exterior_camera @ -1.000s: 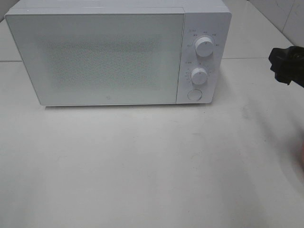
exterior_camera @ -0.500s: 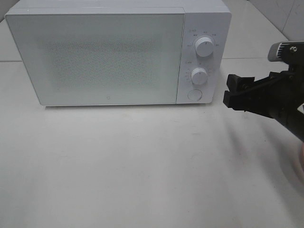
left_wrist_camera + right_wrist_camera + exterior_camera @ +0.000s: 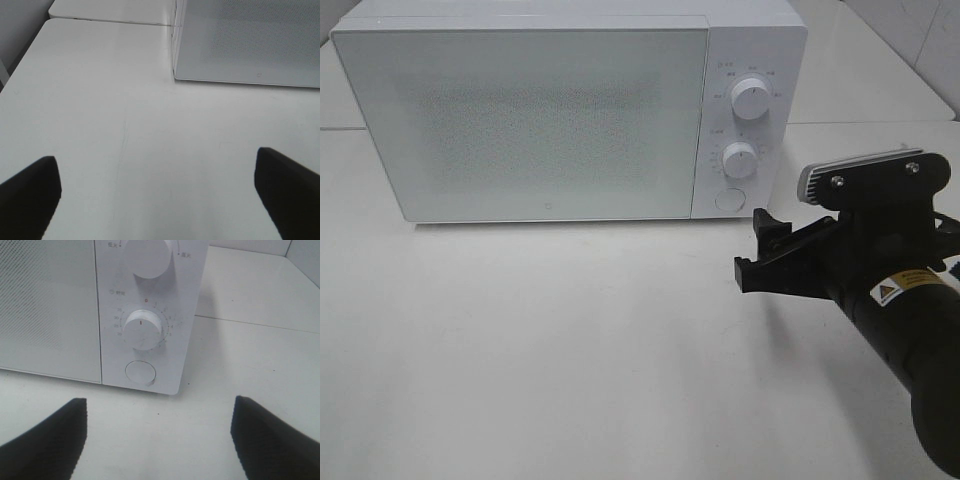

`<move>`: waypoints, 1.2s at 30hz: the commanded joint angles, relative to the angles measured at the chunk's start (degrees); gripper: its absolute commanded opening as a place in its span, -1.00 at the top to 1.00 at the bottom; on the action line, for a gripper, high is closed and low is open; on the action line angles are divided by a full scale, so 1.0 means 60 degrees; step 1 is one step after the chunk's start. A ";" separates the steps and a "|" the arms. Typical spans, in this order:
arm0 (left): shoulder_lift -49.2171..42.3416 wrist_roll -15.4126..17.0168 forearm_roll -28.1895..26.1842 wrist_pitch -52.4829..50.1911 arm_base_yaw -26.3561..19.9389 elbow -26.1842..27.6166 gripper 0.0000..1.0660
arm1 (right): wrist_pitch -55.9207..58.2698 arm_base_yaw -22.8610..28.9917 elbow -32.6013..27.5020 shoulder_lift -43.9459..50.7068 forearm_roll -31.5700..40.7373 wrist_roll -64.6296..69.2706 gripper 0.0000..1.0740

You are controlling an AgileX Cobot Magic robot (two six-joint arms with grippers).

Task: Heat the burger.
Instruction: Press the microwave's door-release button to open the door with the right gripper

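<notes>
Microwave oven of white painted metal [image 3: 550,110] stood at the back of the pale grey desk [image 3: 570,350], its speckled glass door [image 3: 530,120] shut; on the panel to the door's right sat an upper white dial [image 3: 750,100], a lower white dial [image 3: 740,160] and a round white push button [image 3: 729,200]; where the burger lay could not be told, since no view showed it. Black right fingers [image 3: 780,272] hovered above the desk just in front of the oven's right corner, aimed toward the button and apart from it; they stood spread wide with nothing between them. Black left fingers [image 3: 282,190] were likewise parted as wide as they go and empty, well above the desk off the oven's left front corner, seen only in the left wrist view. Nothing lay between either arm and the oven. Broad bare desk ran before the oven and to its right; in the left wrist view the desk's rounded edge showed near a grey wall. A seam crossed the desk top level with the oven; white tiled wall [image 3: 920,30] rose beyond the far right corner.
</notes>
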State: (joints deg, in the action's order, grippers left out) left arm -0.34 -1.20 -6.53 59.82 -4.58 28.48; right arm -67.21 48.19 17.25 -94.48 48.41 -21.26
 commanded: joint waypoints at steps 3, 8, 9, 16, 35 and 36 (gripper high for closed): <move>-0.0210 -0.0019 -0.0010 -0.0095 0.0029 -0.0010 -0.89 | -0.0191 0.0344 0.0038 -0.0067 0.0172 -0.0076 -0.42; -0.0210 -0.0019 -0.0010 -0.0095 0.0029 -0.0010 -0.89 | -0.0191 0.0353 0.0038 -0.0067 0.0162 0.0162 -0.42; -0.0210 -0.0019 -0.0010 -0.0095 0.0029 -0.0010 -0.89 | -0.0191 0.0353 0.0038 -0.0067 0.0162 0.0162 -0.42; -0.0210 -0.0019 -0.0010 -0.0095 0.0029 -0.0010 -0.89 | -0.0162 0.0353 0.0038 -0.0067 0.0153 0.2865 -0.42; -0.0210 -0.0019 -0.0010 -0.0095 0.0029 -0.0010 -0.89 | 0.0592 0.0353 0.0038 -0.0067 0.0076 1.3522 0.01; -0.0210 -0.0019 -0.0010 -0.0095 0.0029 -0.0010 -0.89 | 0.0583 0.0353 0.0038 -0.0067 0.0076 1.3875 0.08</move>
State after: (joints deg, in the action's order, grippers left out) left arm -0.34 -1.20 -6.53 59.82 -4.58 28.48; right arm -63.88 49.96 17.25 -94.94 49.39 55.12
